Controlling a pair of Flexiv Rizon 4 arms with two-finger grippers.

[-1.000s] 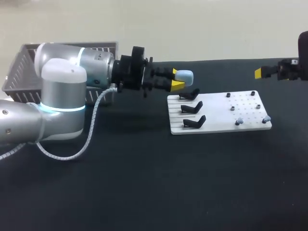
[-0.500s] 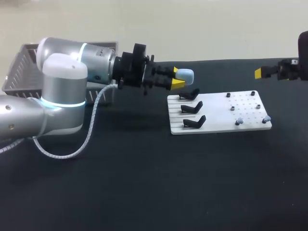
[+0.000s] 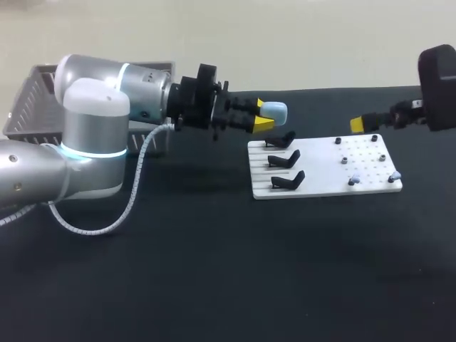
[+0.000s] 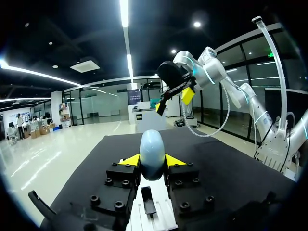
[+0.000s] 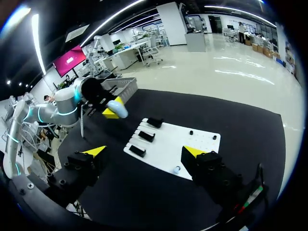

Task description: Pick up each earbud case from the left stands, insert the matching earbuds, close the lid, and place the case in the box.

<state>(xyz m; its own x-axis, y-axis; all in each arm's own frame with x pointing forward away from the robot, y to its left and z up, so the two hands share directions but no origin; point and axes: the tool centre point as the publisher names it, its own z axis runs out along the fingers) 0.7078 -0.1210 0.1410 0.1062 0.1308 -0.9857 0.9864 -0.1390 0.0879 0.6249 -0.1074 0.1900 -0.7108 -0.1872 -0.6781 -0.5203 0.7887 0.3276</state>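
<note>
My left fingers (image 3: 263,126) stay clamped on the pale blue earbud case (image 3: 274,110), held in the air just above the stands (image 3: 283,159), while my right arm (image 3: 434,78) has swung in toward the white board (image 3: 320,171), its fingers (image 5: 96,151) spread wide, likely heading for the case in my left hand.

**Head view:** fixed above and behind me, facing down on the bench (image 3: 214,285) from mid-distance. My left arm (image 3: 85,142) enters from its left, my right arm (image 3: 438,85) from its right.

**Left wrist view:** on my left wrist, facing level along the left pincer (image 4: 152,160), very near the case (image 4: 152,147), out over the bench toward my right arm.

**Right wrist view:** on my right wrist, high, facing down past the right pincer (image 5: 145,152) onto the board (image 5: 183,139), farther off.

**Shared:** head and right wrist views both hold the board. All three hold the case. Each wrist view holds the opposite arm.
</note>
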